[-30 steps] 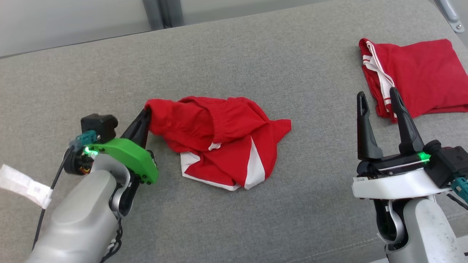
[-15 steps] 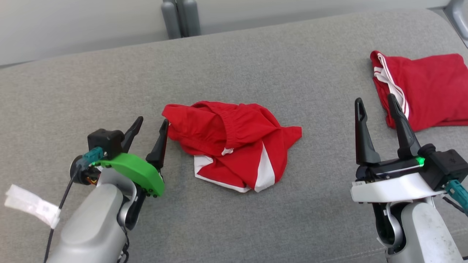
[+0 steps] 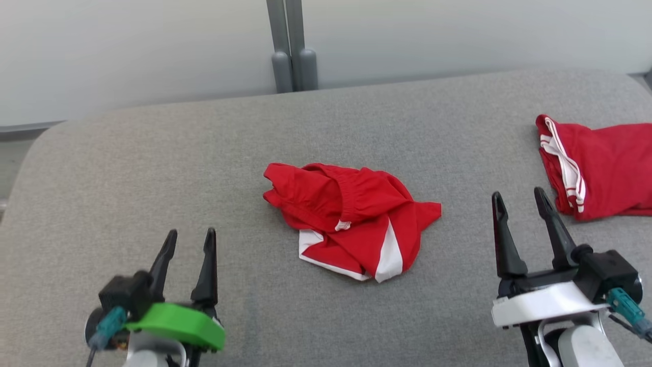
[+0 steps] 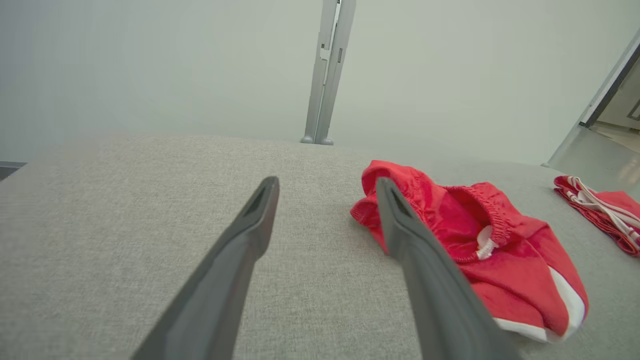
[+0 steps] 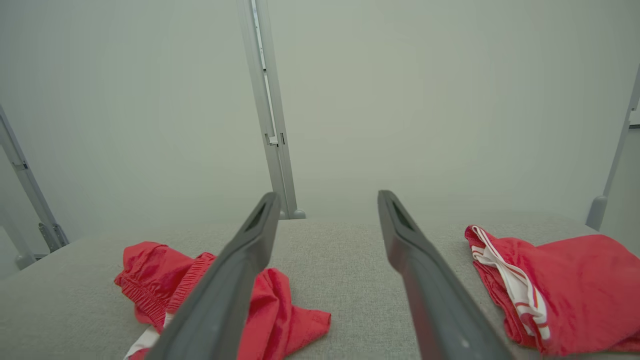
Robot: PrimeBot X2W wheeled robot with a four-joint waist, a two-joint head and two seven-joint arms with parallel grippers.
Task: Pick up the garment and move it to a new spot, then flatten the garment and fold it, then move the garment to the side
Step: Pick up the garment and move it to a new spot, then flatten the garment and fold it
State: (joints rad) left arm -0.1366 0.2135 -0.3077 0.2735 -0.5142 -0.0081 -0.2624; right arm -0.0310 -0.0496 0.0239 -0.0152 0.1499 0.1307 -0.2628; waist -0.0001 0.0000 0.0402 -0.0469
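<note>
The garment [image 3: 351, 219] is a pair of red shorts with white panels, lying crumpled in the middle of the grey cushion [image 3: 153, 168]. It also lies right of my fingers in the left wrist view [image 4: 475, 235] and low on the left in the right wrist view [image 5: 165, 280]. My left gripper [image 3: 191, 237] stands open at the lower left, apart from the garment, with nothing between its fingers. At the lower right my right gripper [image 3: 518, 198] is open and empty too.
A second red garment [image 3: 601, 168] with white stripes lies folded at the cushion's far right edge, close to my right gripper. A grey post [image 3: 290, 46] stands against the pale wall behind the cushion. Bare cushion lies left of the crumpled shorts.
My left gripper let go of the garment's left edge, opened and drew back toward me. The garment stayed crumpled. The camera tilted, so the whole picture shifted.
</note>
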